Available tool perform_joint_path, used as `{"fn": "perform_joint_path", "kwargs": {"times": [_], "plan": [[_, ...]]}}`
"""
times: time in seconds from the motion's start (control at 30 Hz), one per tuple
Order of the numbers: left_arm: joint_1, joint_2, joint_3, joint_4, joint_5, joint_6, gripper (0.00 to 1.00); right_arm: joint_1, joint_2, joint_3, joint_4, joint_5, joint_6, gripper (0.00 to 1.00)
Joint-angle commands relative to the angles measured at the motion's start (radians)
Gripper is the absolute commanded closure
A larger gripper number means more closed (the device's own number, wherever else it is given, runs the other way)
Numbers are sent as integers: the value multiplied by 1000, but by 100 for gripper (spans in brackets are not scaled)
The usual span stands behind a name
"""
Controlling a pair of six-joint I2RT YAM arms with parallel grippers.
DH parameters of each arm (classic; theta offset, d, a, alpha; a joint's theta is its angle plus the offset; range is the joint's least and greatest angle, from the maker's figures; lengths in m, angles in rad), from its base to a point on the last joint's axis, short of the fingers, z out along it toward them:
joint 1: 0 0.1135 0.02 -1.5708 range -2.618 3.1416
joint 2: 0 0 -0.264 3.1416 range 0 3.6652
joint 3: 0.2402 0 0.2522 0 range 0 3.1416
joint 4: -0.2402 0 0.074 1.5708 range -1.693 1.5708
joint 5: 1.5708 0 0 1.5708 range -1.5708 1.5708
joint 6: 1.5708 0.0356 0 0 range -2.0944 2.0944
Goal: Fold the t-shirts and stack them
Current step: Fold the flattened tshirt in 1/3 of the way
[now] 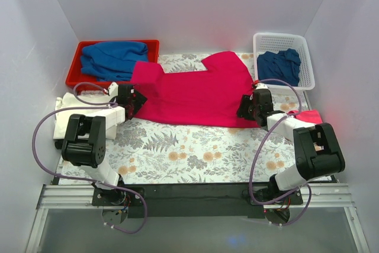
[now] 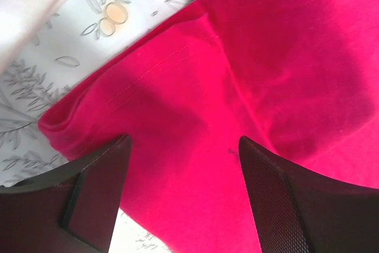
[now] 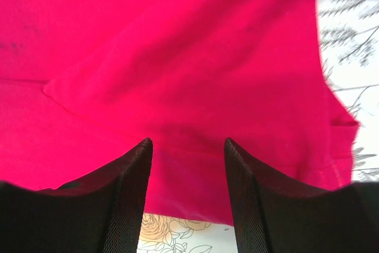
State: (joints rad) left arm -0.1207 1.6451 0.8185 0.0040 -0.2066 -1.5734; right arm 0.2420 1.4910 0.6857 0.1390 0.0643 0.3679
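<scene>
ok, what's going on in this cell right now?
Two arms are on a crimson t-shirt spread on the floral table cover. The left gripper is at its left edge, the right gripper at its right edge, both open over the fabric, nothing pinched. A blue shirt lies in the red tray, a navy shirt in the white basket; a cream shirt lies far left.

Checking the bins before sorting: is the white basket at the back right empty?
No, a dark blue garment lies bunched inside the white basket.

Top view: overhead from behind, whole table [image 1: 177, 149]. Wrist views: close, facing down; all share the shirt [image 1: 195, 93].
</scene>
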Motion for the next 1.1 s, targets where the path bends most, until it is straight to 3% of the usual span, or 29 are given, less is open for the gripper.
{"fn": "perform_joint_path", "kwargs": {"times": [0.0, 0.3, 0.6, 0.9, 1.07], "plan": [[1, 28, -10, 14, 16, 23, 28, 8, 29, -32, 30, -29, 16, 43], [1, -43, -142, -119, -68, -91, 28, 8, 19, -121, -67, 38, 80, 45], [1, -317, -361, -248, -105, -178, 28, 5, -158, -224, -228, 141, 149, 45], [1, -542, -386, -378, -17, -281, 28, 3, -245, -192, -404, 163, 161, 45], [1, -708, -401, -499, -76, -344, 28, 3, -311, -230, -440, 169, 175, 45]]}}
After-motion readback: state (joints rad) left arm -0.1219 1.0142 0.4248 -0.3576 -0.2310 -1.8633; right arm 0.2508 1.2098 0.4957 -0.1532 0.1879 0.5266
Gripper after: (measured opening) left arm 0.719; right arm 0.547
